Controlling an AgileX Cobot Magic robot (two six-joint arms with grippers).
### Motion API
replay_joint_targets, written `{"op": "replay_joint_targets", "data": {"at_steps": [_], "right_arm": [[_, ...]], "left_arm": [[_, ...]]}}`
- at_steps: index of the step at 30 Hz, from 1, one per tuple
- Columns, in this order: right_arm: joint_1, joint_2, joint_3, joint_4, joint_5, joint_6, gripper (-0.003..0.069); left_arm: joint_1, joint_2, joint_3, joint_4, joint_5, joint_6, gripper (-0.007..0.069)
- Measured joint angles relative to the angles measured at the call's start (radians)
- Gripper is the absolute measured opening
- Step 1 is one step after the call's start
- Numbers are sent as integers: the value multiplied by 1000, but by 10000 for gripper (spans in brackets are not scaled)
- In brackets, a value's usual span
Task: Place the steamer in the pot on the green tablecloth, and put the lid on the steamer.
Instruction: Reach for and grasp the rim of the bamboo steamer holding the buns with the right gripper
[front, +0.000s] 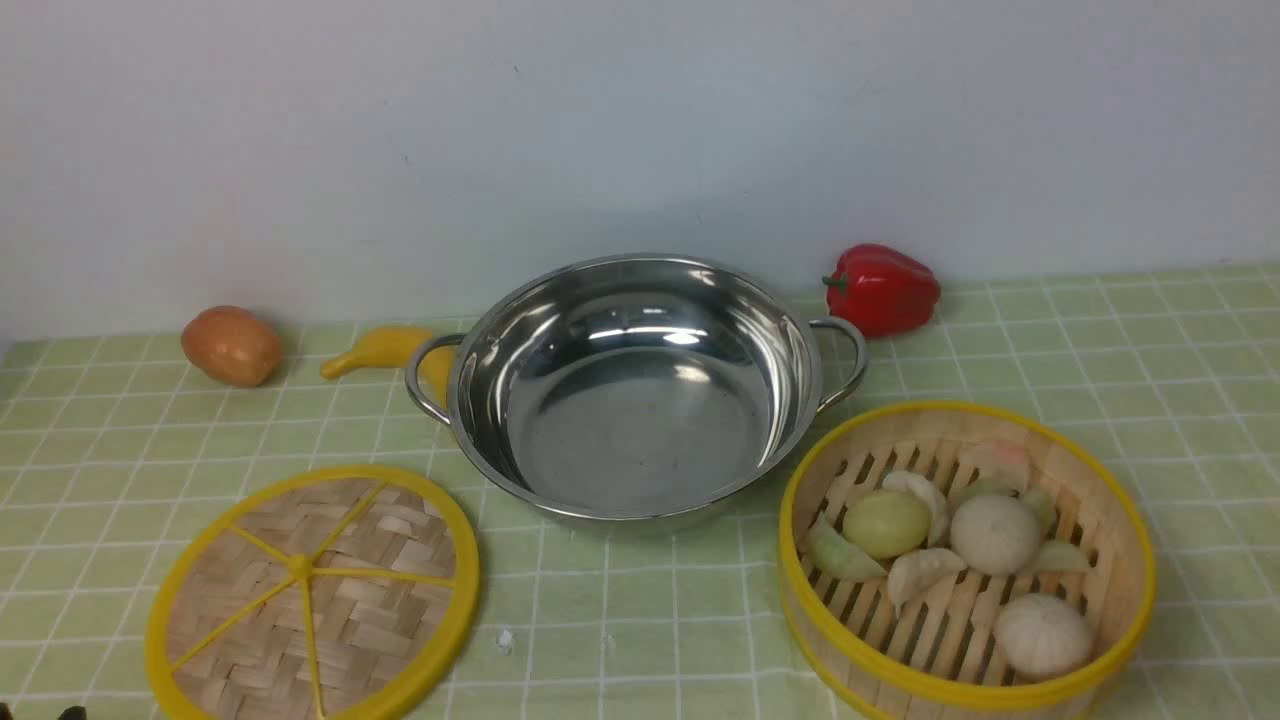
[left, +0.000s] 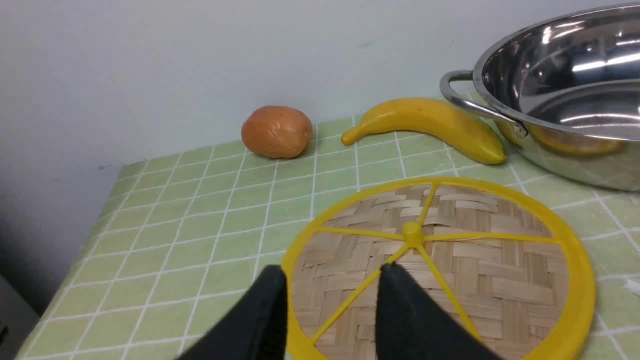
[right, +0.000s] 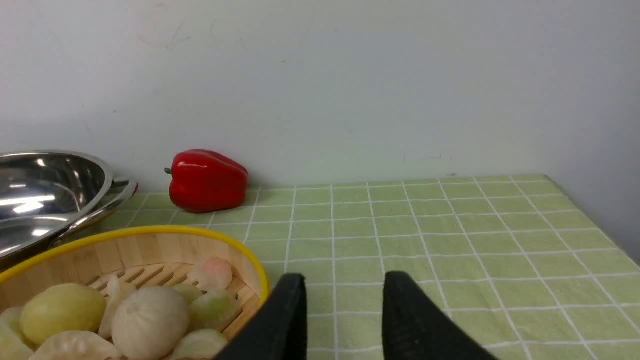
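Steamer (front: 850, 655): on the tablecloth (front: 680, 640), toward its near edge on the right-hand side — standing upright and uncovered, outside the pot
Steamer contents: pale buns and dumplings, some white, some greenish, one with a pink patch, lying on the slatted floor inside the yellow-rimmed wall
Pot (front: 645, 430): shiny steel, open side up, near the middle of the cloth's far part; nothing inside; one loop handle out to the left, the other to the right
Lid (front: 380, 560): flat on the cloth, toward the near left corner, woven face and yellow spokes showing; well apart from the steamer
Banana (front: 385, 348): near the far edge, left of the pot, partly behind the pot's left handle
Brown item (front: 232, 346): rounded, by the far edge near the far left corner, left of the banana
Red pepper (front: 880, 290): lying on its side by the far edge, just beside the pot's right handle, green stem pointing left
Left gripper (left: 332, 300): fingers parted, nothing between them in its grasp — the lid shows beyond the tips
Right gripper (right: 345, 305): fingers parted and holding nothing; green cloth shows through the gap, with the steamer off to one side
Cloth: light green with white grid lines, its far edge along a pale wall (front: 640, 130)
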Motion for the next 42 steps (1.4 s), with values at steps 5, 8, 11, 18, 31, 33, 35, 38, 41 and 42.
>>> {"op": "replay_joint_targets", "data": {"at_steps": [5, 8, 11, 18, 31, 33, 35, 38, 41, 42], "right_arm": [[0, 0, 0, 0, 0, 0, 242], [0, 0, 0, 0, 0, 0, 242], [0, 0, 0, 0, 0, 0, 242], [0, 0, 0, 0, 0, 0, 242], [0, 0, 0, 347, -164, 245, 242], [0, 0, 0, 413, -192, 285, 242], [0, 0, 0, 445, -208, 300, 242], [0, 0, 0, 474, -218, 307, 242], [5, 0, 0, 513, -288, 331, 242], [13, 0, 0, 524, -335, 349, 242]], "left_arm": [[0, 0, 0, 0, 0, 0, 243], [0, 0, 0, 0, 0, 0, 243], [0, 0, 0, 0, 0, 0, 243], [0, 0, 0, 0, 0, 0, 243], [0, 0, 0, -350, -89, -224, 243], [0, 0, 0, -524, -126, -308, 243], [0, 0, 0, -634, -148, -344, 243], [0, 0, 0, -709, -178, -356, 243], [0, 0, 0, -739, -229, -376, 243], [0, 0, 0, -756, -248, -391, 243]]}}
